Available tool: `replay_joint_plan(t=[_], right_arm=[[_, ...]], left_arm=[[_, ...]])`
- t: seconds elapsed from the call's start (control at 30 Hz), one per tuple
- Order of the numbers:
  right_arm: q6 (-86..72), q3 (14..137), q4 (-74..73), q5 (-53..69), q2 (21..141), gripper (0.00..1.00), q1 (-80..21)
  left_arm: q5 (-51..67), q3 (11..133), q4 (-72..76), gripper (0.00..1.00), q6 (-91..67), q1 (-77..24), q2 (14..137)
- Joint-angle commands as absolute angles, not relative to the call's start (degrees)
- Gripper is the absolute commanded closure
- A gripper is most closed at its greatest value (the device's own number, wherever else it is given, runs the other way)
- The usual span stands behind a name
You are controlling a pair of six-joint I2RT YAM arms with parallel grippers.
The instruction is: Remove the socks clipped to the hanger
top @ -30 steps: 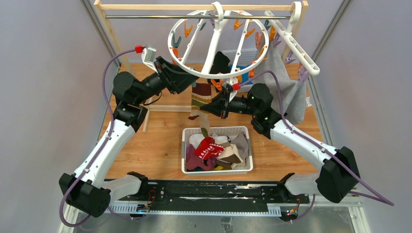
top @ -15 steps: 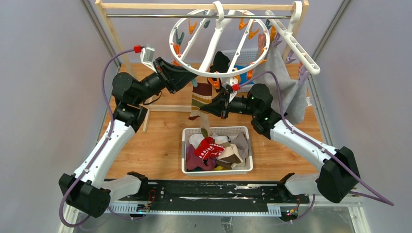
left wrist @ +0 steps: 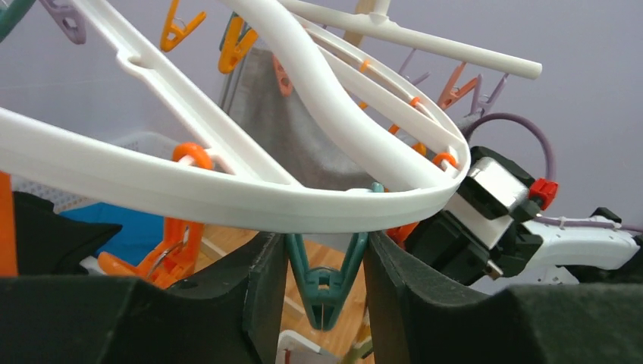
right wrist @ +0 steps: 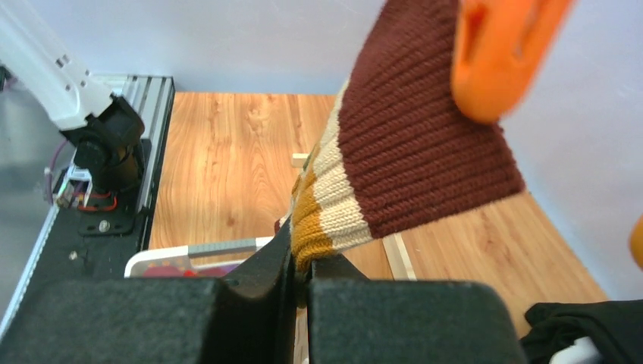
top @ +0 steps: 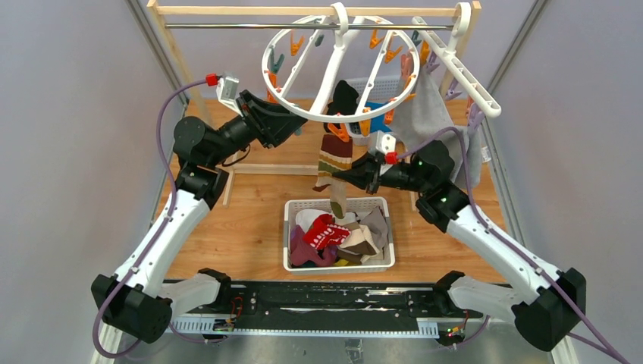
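The hanger (top: 303,114), a white ring with crossbars and coloured clips, hangs from the rail. My left gripper (top: 286,123) is at its lower left rim. In the left wrist view its fingers (left wrist: 265,265) press both sides of an empty teal clip (left wrist: 326,292) under the ring (left wrist: 189,197). My right gripper (top: 345,178) is shut on the lower part of a brown, cream and mustard striped sock (top: 332,155), also seen in the right wrist view (right wrist: 425,152). The sock's top sits at an orange clip (right wrist: 500,53); I cannot tell whether it is clipped. A black cloth lies at the back basket, below and behind the ring.
A white basket (top: 340,203) with several socks, one of them red (top: 324,231), sits below the striped sock. A grey cloth (top: 436,121) hangs from a straight white clip rack (top: 462,72) at the right. A wooden frame (top: 303,10) carries the rail.
My right arm has moved right, drawing the striped sock right and away from the left gripper. The ring has swung slightly. My left gripper stays at the ring's rim.
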State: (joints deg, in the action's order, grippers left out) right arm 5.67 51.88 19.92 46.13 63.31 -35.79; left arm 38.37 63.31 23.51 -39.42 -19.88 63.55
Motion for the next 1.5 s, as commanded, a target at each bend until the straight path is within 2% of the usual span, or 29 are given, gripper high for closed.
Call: replay_joint_plan(t=[0.0, 0.2, 0.33, 0.47, 0.57, 0.7, 1.0, 1.2, 1.47], right_arm=[[14.9, 52.4, 10.0, 50.4, 58.1, 1.0, -34.8], [24.0, 53.2, -3.4, 51.5, 53.2, 1.0, -34.3], [30.4, 54.9, -12.6, 48.8, 51.5, 1.0, -34.1], [34.5, 58.0, -21.8, 46.9, 50.2, 1.0, -33.9], [36.9, 61.0, -28.8, 46.5, 49.7, 1.0, -34.0], [39.5, 62.7, -35.1, 48.3, 50.6, 1.0, -34.0], [38.1, 56.8, -28.0, 40.7, 57.8, 1.0, -40.2], [42.9, 55.1, -25.8, 29.8, 68.1, 1.0, -50.5], [43.0, 57.9, -25.8, 22.6, 82.5, 0.99, -56.6]], left_arm=[[38.7, 61.6, 25.4, 0.5, -37.3, -18.9, 61.2], [40.4, 61.3, 18.4, 0.2, -29.9, -17.2, 59.4], [41.7, 62.5, 10.5, 0.08, -22.4, -16.7, 58.1], [41.2, 66.1, -5.8, 0.01, -8.1, -16.6, 55.9], [36.8, 68.3, -18.0, 0.0, 5.2, -16.6, 53.8], [30.9, 67.6, -25.7, 0.0, 12.4, -16.5, 52.2], [28.8, 64.2, -28.5, 0.0, 17.4, -16.6, 50.1], [28.6, 63.3, -28.6, 0.0, 18.2, -16.6, 49.5], [25.9, 62.5, -29.1, 0.0, 19.9, -16.5, 48.3]])
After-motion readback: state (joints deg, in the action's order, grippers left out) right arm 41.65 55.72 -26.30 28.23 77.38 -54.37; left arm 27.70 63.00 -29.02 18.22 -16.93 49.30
